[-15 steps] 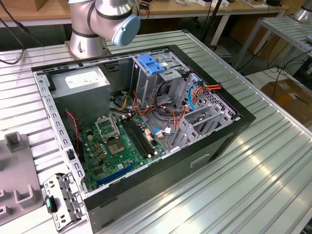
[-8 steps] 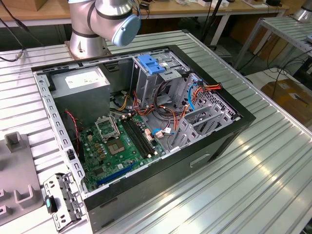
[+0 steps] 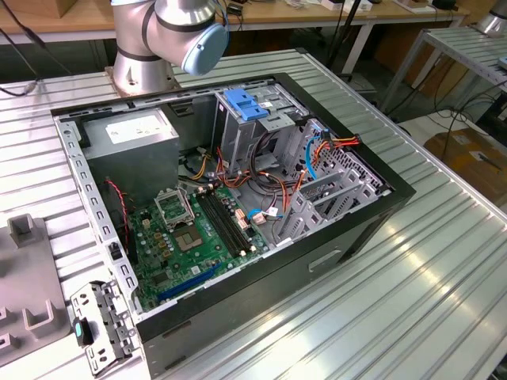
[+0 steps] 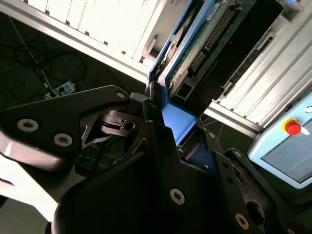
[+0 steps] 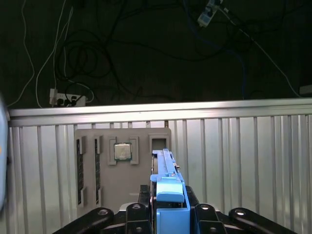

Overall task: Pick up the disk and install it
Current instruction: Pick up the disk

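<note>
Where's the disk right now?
In the first wrist view the disk stands edge-on in the gripper, which is shut on its blue rails, with the grey tray and the ribbed table behind it.

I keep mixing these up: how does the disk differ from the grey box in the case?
The disk has blue side rails and a green circuit board face; the grey box is bare metal with a white sticker. The disk is clamped in the fingers; the grey box sits mounted in a corner of the case. Both are rectangular computer parts.
</note>
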`<state>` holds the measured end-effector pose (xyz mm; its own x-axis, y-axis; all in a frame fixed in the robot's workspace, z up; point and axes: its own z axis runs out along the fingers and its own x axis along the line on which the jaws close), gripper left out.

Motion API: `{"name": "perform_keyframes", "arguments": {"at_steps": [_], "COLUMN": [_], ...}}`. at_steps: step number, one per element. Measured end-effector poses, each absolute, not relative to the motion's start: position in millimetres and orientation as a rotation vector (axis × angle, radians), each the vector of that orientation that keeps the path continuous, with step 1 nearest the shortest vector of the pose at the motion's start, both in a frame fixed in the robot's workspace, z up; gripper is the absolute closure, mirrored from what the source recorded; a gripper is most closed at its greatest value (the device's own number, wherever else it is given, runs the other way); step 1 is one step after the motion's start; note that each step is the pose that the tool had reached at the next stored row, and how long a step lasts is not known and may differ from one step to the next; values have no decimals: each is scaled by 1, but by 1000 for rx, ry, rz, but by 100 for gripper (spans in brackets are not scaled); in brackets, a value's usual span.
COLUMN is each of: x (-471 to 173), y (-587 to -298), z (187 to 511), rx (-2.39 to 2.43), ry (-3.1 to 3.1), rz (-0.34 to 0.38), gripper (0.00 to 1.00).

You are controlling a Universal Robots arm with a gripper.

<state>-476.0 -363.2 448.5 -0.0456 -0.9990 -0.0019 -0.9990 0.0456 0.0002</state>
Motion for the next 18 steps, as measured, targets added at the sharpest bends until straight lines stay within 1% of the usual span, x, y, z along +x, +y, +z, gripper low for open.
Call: {"name": "perform_keyframes", "arguments": {"at_steps": [18], "x": [-476], "y": [-363], "z": [480], "rx": [-2170], "ry": [2271], "rz": [3], "gripper": [63]}}
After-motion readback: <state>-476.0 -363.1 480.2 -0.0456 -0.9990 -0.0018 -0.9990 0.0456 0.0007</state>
